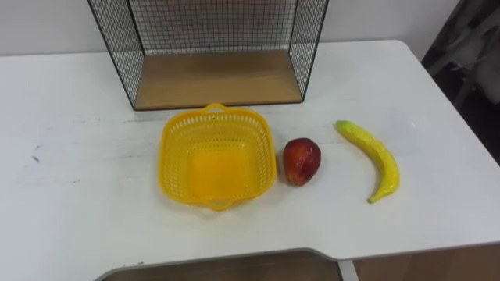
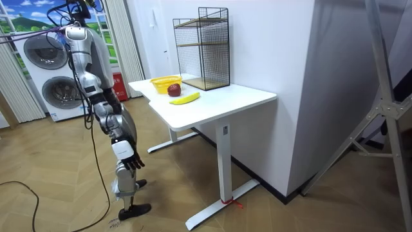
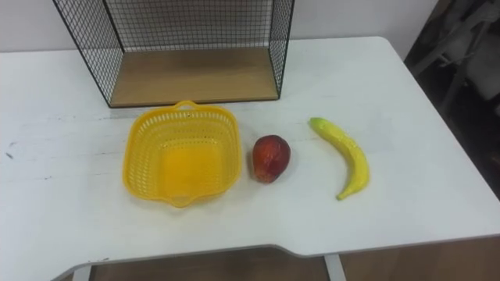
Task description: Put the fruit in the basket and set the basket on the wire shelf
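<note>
The right hand (image 2: 132, 161) is hanging low, open; apple (image 1: 301, 161), banana (image 1: 373, 160) and basket (image 1: 175, 156) are lying well beyond it. A glancing reach would risk rolling the apple away.

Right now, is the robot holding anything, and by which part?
Nothing is held. The apple and banana lie on the table by the empty basket; the right hand hangs empty at the robot's side.
</note>
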Motion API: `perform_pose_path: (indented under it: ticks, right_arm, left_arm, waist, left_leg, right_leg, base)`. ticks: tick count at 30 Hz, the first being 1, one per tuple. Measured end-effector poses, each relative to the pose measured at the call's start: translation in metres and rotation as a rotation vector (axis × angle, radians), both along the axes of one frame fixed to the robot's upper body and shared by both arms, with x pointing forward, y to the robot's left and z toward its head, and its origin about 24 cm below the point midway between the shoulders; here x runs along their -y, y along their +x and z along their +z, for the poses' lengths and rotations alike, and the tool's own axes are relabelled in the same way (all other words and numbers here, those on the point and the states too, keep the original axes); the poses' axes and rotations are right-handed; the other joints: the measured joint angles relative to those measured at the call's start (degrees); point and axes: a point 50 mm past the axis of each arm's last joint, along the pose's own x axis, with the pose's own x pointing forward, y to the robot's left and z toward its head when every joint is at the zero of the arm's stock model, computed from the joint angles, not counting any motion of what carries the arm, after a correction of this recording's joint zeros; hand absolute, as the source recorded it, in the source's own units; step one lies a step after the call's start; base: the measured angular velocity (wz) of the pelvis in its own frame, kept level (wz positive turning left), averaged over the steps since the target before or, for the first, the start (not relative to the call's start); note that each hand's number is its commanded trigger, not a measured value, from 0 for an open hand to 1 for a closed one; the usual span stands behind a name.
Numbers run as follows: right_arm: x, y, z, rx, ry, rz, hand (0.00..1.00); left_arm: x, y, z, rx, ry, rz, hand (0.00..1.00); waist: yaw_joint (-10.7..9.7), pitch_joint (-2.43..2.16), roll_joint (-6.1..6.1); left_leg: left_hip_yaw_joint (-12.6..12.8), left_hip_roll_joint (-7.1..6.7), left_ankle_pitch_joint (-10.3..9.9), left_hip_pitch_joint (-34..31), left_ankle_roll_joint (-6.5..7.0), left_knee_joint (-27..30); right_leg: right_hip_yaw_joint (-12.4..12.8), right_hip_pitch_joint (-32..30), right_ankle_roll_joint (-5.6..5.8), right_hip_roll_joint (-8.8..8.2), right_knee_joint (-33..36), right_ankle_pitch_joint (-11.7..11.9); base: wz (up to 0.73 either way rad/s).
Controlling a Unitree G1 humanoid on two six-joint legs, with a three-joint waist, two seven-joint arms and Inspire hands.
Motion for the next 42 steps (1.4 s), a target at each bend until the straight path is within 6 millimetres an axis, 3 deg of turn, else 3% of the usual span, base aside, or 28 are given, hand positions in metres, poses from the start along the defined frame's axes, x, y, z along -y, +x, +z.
perform_pose_path:
  ticks: [8, 10, 14, 18, 23, 26, 30, 34, 42]
  right_arm:
    - [0.015, -0.003, 0.004, 0.119, -0.003, -0.529, 0.0]
    - [0.023, -0.001, 0.007, 0.169, -0.008, -0.718, 0.0]
    - [0.04, 0.006, 0.014, 0.24, -0.038, -0.974, 0.0]
    - [0.061, 0.016, 0.025, 0.283, -0.113, -1.11, 0.0]
    - [0.09, 0.05, 0.056, 0.416, -0.259, -1.186, 0.0]
    - [0.107, 0.076, 0.085, 0.529, -0.34, -1.198, 0.0]
    - [0.12, 0.112, 0.144, 0.767, -0.487, -1.147, 0.0]
    - [0.121, 0.128, 0.191, 0.952, -0.686, -1.052, 0.0]
    - [0.107, 0.148, 0.247, 1.213, -0.808, -0.857, 0.0]
  left_arm:
    - [-0.001, -0.007, 0.001, 0.067, 0.024, 0.126, 0.0]
    - [-0.003, -0.011, 0.001, 0.077, 0.033, 0.174, 0.0]
    - [-0.012, -0.019, 0.004, 0.086, 0.07, 0.25, 0.0]
    - [-0.021, -0.019, 0.007, 0.101, 0.092, 0.259, 0.0]
    - [-0.026, -0.02, 0.009, 0.106, 0.133, 0.257, 0.0]
    - [-0.028, -0.013, 0.011, 0.14, 0.145, 0.25, 0.0]
    - [-0.029, -0.012, 0.011, 0.148, 0.152, 0.242, 0.0]
    - [-0.03, -0.011, 0.013, 0.171, 0.165, 0.231, 0.0]
    - [-0.028, -0.007, 0.013, 0.178, 0.155, 0.208, 0.0]
  waist:
    - [-1.46, -0.22, -0.14]
    - [-2.82, -0.2, -0.16]
    - [-3.66, -0.28, -0.47]
    - [-3.88, -0.35, -0.97]
    - [-4.85, -0.3, -1.27]
    - [-5.31, -0.41, -1.27]
    - [-5.14, -0.49, -1.15]
    - [-4.94, -0.43, -1.42]
    - [-3.73, -0.29, -1.64]
  left_leg:
    - [0.22, 0.02, -0.01, 0.2, -0.03, 0.3]
    - [0.0, -0.03, -0.01, 0.58, -0.03, -0.17]
    - [0.0, -0.25, 0.0, 1.87, -0.02, -0.54]
    - [0.04, -0.5, 0.0, 1.78, -0.02, -0.55]
    - [0.13, -0.61, 0.01, 1.48, 0.0, -0.88]
    - [-0.07, -0.61, 0.03, -0.02, 0.02, -0.21]
    - [0.0, -0.71, 0.2, -0.48, 0.05, -0.25]
    - [-0.14, -0.71, 0.2, -0.88, 0.05, -0.33]
    - [0.25, -0.77, 0.33, -0.95, 0.03, -1.2]
  right_leg:
    - [0.19, -0.18, -0.03, 0.0, 0.83, -0.27]
    - [0.31, 0.38, -0.01, 0.0, 0.72, -0.34]
    - [1.4, 0.43, -0.01, 0.11, 1.1, -0.58]
    - [1.63, -0.48, -0.01, -0.1, 2.46, -1.12]
    - [1.86, -0.82, -0.02, -0.14, 2.78, -1.36]
    - [1.77, -2.19, 0.02, -0.1, 3.04, -1.33]
    - [1.71, -2.88, -0.03, -0.21, 4.4, -1.35]
    - [1.5, -2.86, -0.03, -0.21, 3.55, -1.31]
    - [1.79, -3.93, -0.02, -0.23, 3.88, -1.34]
  base:
    - [-0.01]
    - [0.0]
    - [-0.12]
    - [-0.06]
    - [-0.02]
    - [0.03]
    - [-0.05]
    - [0.03]
    - [-0.04]
